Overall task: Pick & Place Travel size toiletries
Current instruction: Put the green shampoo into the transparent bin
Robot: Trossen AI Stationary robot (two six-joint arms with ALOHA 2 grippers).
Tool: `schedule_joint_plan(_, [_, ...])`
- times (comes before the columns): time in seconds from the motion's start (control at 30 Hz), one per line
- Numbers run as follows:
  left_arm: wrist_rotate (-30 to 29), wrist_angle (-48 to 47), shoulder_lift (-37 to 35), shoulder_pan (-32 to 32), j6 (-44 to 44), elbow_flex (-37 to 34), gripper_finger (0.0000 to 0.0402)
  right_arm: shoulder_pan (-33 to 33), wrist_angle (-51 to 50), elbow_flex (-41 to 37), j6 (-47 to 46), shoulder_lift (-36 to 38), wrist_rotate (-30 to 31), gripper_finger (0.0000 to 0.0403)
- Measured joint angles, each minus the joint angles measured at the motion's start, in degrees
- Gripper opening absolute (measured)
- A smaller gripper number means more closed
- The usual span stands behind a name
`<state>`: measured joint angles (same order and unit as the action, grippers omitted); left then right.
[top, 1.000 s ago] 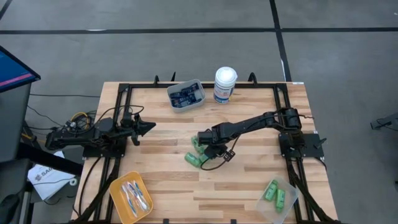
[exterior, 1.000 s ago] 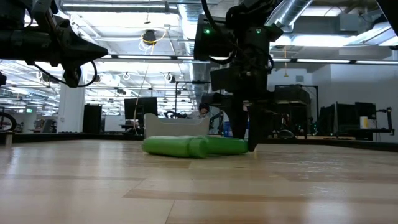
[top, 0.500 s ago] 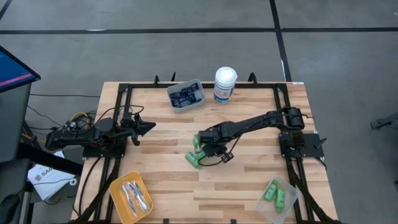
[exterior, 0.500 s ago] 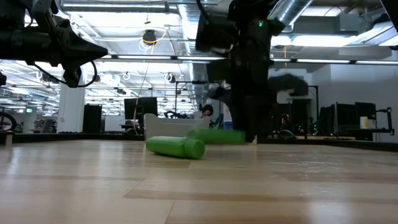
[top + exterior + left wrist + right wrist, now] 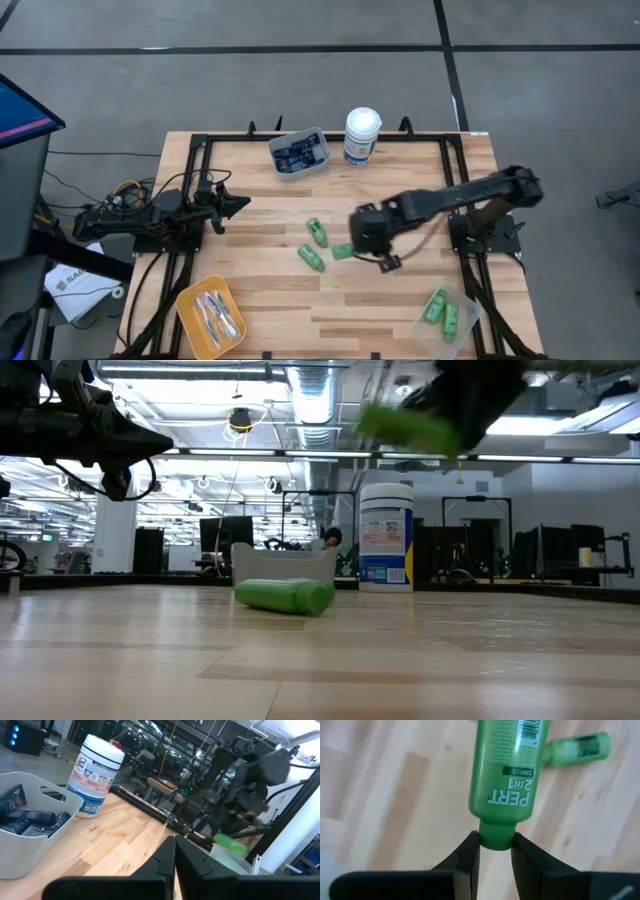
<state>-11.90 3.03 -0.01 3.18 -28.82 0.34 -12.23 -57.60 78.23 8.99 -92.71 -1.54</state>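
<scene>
Label "PERT" on bottle (image 5: 506, 772) shows wrist-only.

the bright green plastic bottle (image 5: 505, 775) carries white lettering reading "pert 2 in 1" with "complete" on a dark band, and a barcode above it. print on the tall white blue-labelled canister (image 5: 386, 537) is too small to read.

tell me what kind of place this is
Probably a robotics lab or open workshop. The wooden table carries two arms and sorting bins; the right tool lifts a green bottle. Behind, the low view shows exposed ducts, strip lights and equipment racks.
</scene>
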Motion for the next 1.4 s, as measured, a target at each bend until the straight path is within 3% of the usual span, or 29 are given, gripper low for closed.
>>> schedule_joint_plan(0.2, [0.0, 0.0, 0.0, 0.0, 0.0, 0.0, 0.0002, -11.19, -2.03, -5.26, -21.09, 10.84, 0.02, 0.0074])
schedule_joint_plan(0.37, [0.0, 0.0, 0.0, -0.01, 0.0, 0.0, 0.0002, -24.16, -2.11, -10.29, -42.82, 16.81, 2.87, 0.0074])
schedule_joint_plan(0.53, [0.0, 0.0, 0.0, -0.02, 0.0, 0.0, 0.0002, -37.72, -2.04, -13.79, -60.64, 17.74, 3.3, 0.0073])
schedule_joint_plan(0.77, [0.0, 0.0, 0.0, 0.0, 0.0, 0.0, 0.0002, -50.86, -1.6, -13.85, -76.06, 14.28, 3.01, 0.0073])
schedule_joint_plan(0.97, [0.0, 0.0, 0.0, 0.0, 0.0, 0.0, 0.0002, -55.73, 2.56, -13.85, -83.64, 10.29, 0.89, 0.0079])
schedule_joint_plan(1.4, [0.0, 0.0, 0.0, 0.0, 0.0, 0.0, 0.0002, -54.74, 6.79, -13.83, -85.59, 3.01, -7.48, 0.0083])
